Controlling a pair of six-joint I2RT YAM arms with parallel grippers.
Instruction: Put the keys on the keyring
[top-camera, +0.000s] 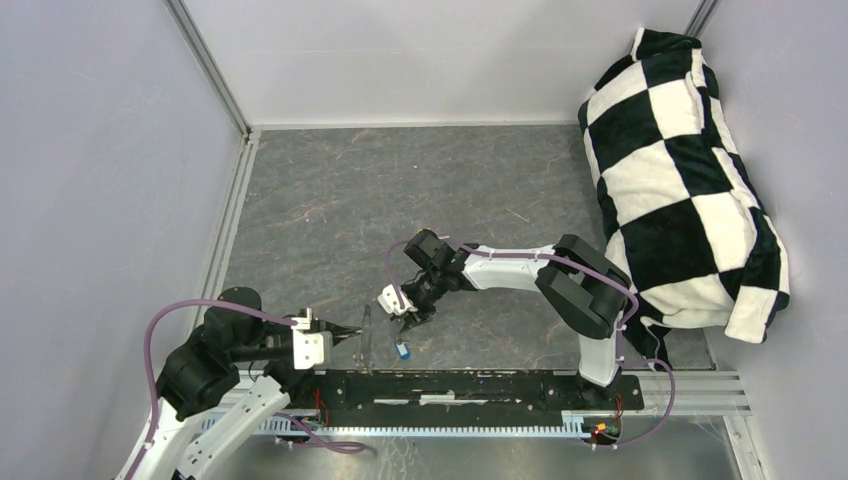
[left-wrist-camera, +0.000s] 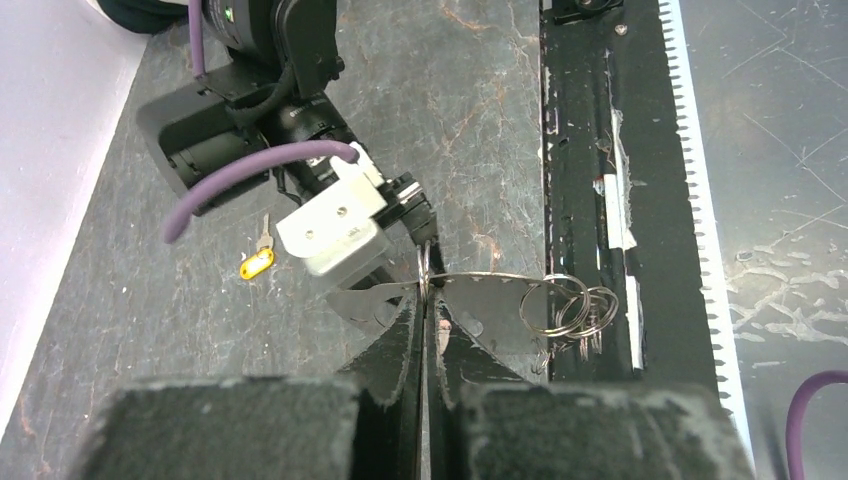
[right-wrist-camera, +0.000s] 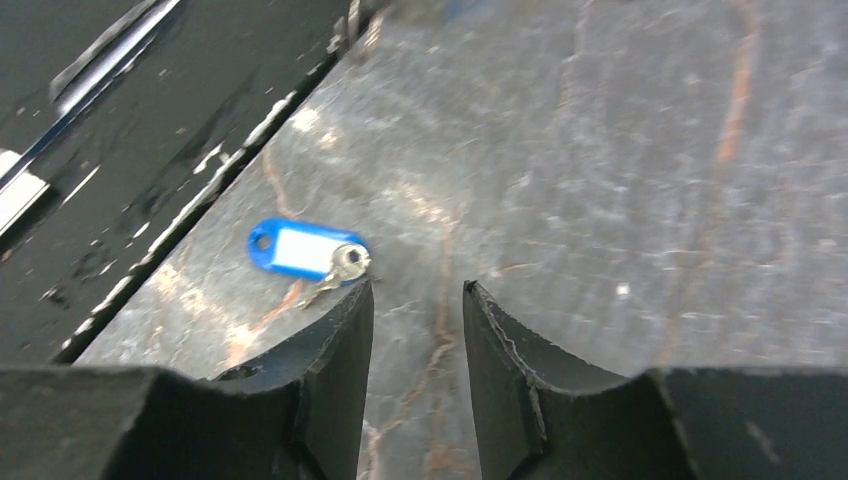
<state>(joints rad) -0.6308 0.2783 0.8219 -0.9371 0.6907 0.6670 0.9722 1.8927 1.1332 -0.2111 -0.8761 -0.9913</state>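
My left gripper is shut on the keyring, a thin silver band that arcs right to a few small split rings. From above, the left gripper holds the keyring upright just ahead of the black rail. The blue-headed key lies flat on the mat, just left of my right gripper, whose jaws stand open with only mat between them. In the top view the blue key sits below the right gripper. The brass key with the yellow head lies on the mat beyond the right gripper's white part.
A black rail with a toothed strip runs along the near edge of the grey mat. A black-and-white checked cloth is heaped at the right. Grey walls stand to the left and behind.
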